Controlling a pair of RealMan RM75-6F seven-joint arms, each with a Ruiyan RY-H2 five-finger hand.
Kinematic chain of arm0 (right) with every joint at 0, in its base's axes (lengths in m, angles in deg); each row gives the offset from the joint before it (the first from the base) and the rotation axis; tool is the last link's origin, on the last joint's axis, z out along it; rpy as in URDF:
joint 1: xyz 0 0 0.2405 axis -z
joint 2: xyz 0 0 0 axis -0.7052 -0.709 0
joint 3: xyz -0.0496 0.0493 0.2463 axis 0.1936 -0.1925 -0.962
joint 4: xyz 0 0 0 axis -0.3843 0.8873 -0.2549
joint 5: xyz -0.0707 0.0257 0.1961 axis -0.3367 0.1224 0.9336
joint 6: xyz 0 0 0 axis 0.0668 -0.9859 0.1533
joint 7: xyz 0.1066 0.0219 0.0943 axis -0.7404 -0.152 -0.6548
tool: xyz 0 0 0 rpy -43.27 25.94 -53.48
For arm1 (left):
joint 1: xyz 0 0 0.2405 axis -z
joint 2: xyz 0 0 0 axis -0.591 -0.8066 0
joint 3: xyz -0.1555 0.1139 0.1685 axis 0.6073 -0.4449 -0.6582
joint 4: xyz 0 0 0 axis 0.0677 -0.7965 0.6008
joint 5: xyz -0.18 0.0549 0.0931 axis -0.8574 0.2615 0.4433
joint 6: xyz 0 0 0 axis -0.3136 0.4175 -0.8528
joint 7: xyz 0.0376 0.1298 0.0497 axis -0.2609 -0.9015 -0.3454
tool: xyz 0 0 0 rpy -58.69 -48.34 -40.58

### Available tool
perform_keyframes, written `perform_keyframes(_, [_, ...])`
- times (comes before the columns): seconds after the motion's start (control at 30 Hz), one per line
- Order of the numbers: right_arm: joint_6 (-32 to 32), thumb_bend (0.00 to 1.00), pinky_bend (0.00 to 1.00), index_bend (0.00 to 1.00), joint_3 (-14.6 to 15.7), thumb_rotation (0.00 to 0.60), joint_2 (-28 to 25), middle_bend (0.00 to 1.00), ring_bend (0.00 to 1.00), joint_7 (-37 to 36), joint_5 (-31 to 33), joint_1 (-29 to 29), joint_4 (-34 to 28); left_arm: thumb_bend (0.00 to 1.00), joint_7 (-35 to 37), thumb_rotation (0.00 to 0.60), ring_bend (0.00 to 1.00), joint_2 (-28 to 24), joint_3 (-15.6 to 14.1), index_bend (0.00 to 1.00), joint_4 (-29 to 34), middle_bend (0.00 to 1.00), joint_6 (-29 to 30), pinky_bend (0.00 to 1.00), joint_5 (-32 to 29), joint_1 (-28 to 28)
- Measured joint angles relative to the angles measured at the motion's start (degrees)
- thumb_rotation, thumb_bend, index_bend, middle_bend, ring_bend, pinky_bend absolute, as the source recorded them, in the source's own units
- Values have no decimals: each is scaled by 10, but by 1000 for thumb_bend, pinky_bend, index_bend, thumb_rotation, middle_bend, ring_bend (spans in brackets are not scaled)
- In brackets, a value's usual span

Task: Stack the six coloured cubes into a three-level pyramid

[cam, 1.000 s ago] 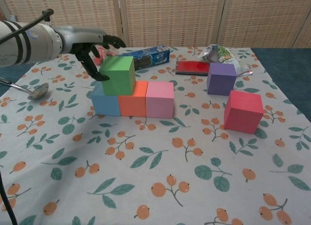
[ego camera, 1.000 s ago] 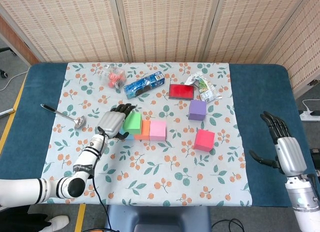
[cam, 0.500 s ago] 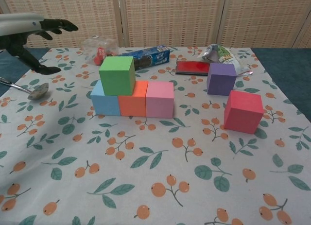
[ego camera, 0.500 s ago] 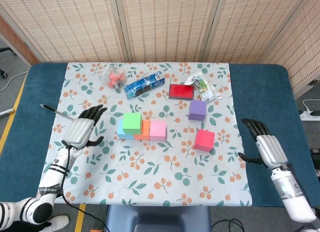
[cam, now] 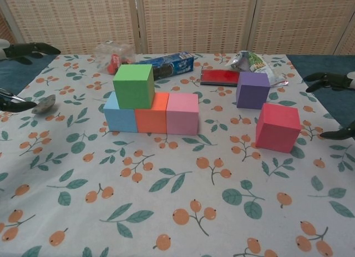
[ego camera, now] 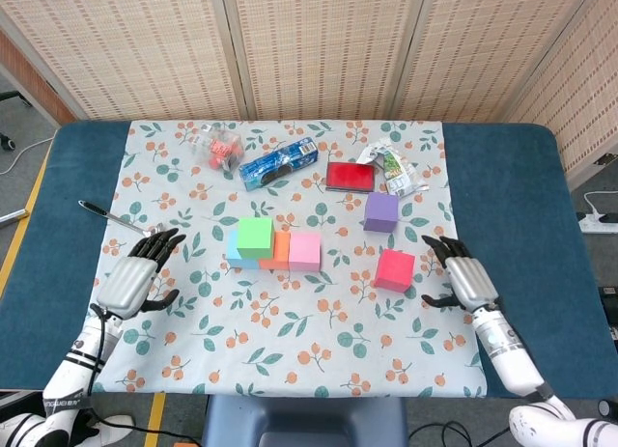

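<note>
Near the tablecloth's (ego camera: 290,360) middle, the green cube (ego camera: 255,237) is being carried on the blue cube (cam: 120,115) and orange cube (cam: 153,115), with the pink cube (ego camera: 305,251) alongside. The left hand (ego camera: 135,279) is being held spread and empty near the left edge; the right hand (ego camera: 462,278), likewise released, just beside the magenta cube (ego camera: 394,269). The purple cube (ego camera: 380,211) is being left apart.

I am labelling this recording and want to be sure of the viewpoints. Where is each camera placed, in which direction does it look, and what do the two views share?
Head view: high above the near edge, looking steeply down at the table; shows left hand, right hand and both forearms.
Chest view: low at the near edge, looking across toward the screens; only fingertips of both hands show at the side edges.
Shared: green cube on the blue-orange-pink row, magenta cube, purple cube.
</note>
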Motion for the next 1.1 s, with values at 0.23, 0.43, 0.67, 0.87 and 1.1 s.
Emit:
perform_keyframes(0.23, [15, 58, 45, 38, -11, 600, 57, 135, 0, 15, 20, -26, 48, 331, 21, 600, 0, 0, 3, 41, -10, 3, 1, 103, 33, -17])
perform_keyframes(0.43, [17, 57, 49, 128, -19, 600, 87, 155, 0, 24, 33, -39, 74, 332, 37, 600, 0, -3, 7, 41, -15, 3, -4, 103, 49, -29])
perform_keyframes(0.67, [22, 57, 49, 231, -24, 600, 100, 157, 0, 47, 54, -48, 78, 332, 52, 600, 0, -8, 10, 42, -17, 3, -8, 102, 66, -41])
perform_keyframes(0.87, [24, 57, 49, 229, -26, 600, 103, 160, 0, 69, 76, -51, 70, 332, 63, 600, 0, -12, 12, 40, -20, 1, -9, 101, 79, -51])
perform_keyframes(1.1, [26, 67, 54, 264, -26, 600, 109, 219, 0, 85, 93, -55, 73, 331, 79, 600, 0, -11, 17, 35, -30, 0, -11, 101, 87, -59])
